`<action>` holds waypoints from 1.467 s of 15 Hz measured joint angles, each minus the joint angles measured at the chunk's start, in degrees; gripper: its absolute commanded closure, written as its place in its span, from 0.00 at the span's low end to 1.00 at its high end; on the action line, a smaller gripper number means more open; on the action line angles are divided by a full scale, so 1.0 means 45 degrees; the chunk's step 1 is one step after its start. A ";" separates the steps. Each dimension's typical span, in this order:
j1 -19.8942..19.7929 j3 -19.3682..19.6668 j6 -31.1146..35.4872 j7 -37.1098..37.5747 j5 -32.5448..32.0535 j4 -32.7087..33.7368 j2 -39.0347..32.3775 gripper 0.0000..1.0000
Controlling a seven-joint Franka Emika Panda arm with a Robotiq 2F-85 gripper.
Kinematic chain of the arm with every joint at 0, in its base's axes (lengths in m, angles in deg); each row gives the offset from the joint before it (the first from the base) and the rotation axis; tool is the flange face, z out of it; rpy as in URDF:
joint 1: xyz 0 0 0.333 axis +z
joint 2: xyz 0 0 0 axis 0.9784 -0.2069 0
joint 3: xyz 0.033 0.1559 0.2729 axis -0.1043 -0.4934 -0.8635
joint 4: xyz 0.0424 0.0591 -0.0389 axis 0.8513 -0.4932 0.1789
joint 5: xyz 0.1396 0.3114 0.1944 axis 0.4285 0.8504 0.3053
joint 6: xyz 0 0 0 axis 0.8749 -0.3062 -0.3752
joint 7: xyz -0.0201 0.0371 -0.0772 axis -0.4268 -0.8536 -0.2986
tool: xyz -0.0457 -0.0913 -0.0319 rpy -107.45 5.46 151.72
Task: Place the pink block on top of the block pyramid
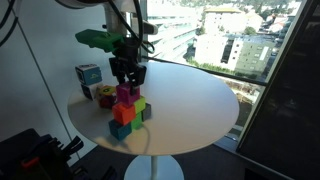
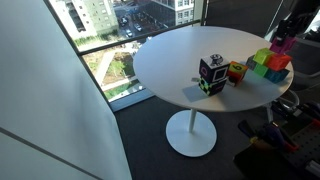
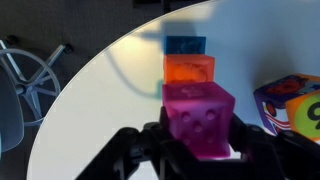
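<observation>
My gripper [image 3: 200, 142] is shut on the pink block [image 3: 198, 115], with one finger on each side of it. In both exterior views the gripper [image 1: 127, 78] [image 2: 286, 36] holds the pink block [image 1: 126, 94] [image 2: 282, 46] right at the top of the block pyramid [image 1: 126, 116] [image 2: 268, 64]. The pyramid is a cluster of orange-red, lime green, blue and teal cubes on the round white table [image 1: 190, 110]. I cannot tell whether the pink block touches the cubes below it. In the wrist view an orange cube [image 3: 190, 70] and a blue cube [image 3: 186, 45] lie just beyond the pink block.
A separate cube with white marks [image 1: 88, 74] [image 2: 212, 75] [image 3: 295, 105] stands near the pyramid, with a small orange cube [image 2: 237, 72] [image 1: 104, 93] between them. Dark equipment [image 1: 30, 155] sits below the table edge. Large windows [image 1: 230, 40] are on one side of the table.
</observation>
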 measured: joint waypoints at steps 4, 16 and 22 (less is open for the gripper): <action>0.0000 0.0002 0.0380 -0.0002 0.0000 -0.0043 -0.0181 0.71; 0.0000 0.0008 0.0705 -0.0004 0.0020 -0.0069 -0.0525 0.28; 0.0000 0.0095 0.0703 -0.0004 0.0020 -0.0070 -0.0527 0.00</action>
